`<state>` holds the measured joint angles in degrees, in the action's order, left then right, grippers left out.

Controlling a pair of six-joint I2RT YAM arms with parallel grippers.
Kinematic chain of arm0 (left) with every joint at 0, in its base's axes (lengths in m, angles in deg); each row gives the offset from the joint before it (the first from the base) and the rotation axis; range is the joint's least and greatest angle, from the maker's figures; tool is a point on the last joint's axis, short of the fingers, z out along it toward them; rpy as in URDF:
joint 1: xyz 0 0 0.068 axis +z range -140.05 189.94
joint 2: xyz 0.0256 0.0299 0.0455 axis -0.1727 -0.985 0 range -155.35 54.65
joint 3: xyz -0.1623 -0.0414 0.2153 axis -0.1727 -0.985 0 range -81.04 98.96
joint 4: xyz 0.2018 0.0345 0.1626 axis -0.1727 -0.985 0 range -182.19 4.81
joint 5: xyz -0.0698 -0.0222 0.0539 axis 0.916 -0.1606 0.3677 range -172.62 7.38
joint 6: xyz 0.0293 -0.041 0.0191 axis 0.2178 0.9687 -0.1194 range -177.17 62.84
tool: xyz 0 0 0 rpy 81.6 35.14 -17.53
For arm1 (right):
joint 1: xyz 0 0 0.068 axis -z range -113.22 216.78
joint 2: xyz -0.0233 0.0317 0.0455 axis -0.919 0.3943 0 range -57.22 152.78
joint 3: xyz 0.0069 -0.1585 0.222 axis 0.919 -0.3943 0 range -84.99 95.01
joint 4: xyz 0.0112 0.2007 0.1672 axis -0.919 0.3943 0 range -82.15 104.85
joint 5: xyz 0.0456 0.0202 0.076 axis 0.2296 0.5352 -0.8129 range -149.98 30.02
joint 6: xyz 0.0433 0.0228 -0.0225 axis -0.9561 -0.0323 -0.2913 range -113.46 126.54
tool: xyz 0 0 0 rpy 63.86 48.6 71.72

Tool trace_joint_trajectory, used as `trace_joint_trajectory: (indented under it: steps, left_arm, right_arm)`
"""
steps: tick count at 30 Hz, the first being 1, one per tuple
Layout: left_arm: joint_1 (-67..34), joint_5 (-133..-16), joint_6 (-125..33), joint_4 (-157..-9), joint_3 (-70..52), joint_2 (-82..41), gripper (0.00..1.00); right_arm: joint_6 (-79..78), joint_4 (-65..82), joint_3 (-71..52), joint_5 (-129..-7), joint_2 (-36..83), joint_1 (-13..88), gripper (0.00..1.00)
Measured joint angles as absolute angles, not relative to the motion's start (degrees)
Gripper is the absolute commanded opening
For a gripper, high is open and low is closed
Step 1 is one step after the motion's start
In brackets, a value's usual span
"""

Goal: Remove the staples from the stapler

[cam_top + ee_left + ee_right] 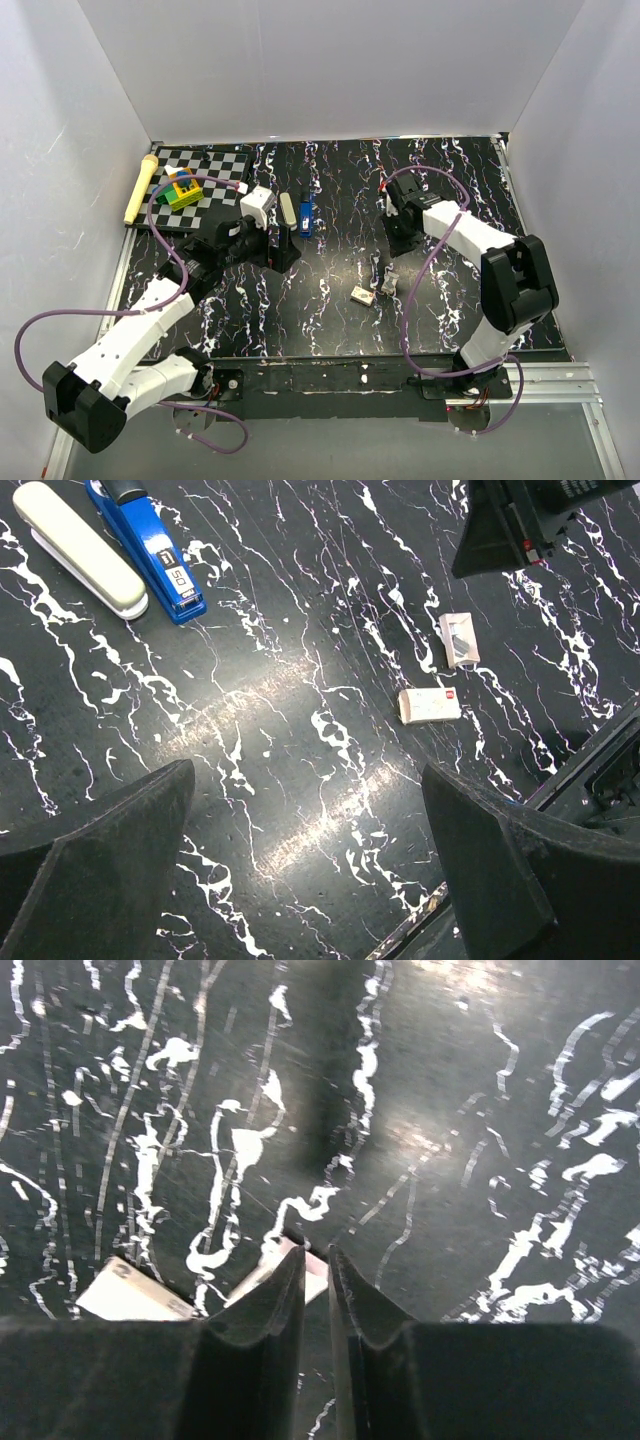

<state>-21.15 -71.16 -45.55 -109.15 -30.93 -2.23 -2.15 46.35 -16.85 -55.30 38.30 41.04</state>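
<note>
The blue stapler (306,214) lies closed on the black marbled table, beside a cream oblong bar (287,208). In the left wrist view the stapler (150,555) and bar (80,548) lie at the top left. My left gripper (283,255) is just in front of them, open wide and empty (305,860). My right gripper (397,255) hovers right of centre with its fingers closed to a thin slit and nothing between them (315,1255). Its tips are over a small white box (316,1278).
Two small white boxes (362,295) (388,283) lie at the table's middle; they also show in the left wrist view (430,705) (458,640). A checkered board (215,165) with yellow-green blocks (183,190) and a yellow stick (140,188) sits far left. White walls surround the table.
</note>
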Motion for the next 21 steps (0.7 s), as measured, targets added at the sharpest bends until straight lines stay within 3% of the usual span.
trace_joint_trajectory:
  steps: [5, 11, 21]
  left_arm:
    - [-21.4, -71.2, -45.3, -109.4, -30.9, -2.5, 0.98]
    - [-21.5, -71.2, -45.0, -109.4, -30.8, -2.6, 0.98]
    - [-23.9, -72.1, -44.5, -111.1, -29.8, -5.8, 0.98]
  right_arm:
    - [-4.2, 43.3, -16.8, -61.0, 41.2, 41.1, 0.17]
    - [-5.6, 41.2, -17.1, -64.1, 42.8, 41.0, 0.01]
    - [-6.9, 39.8, -20.1, -64.3, 42.8, 41.0, 0.01]
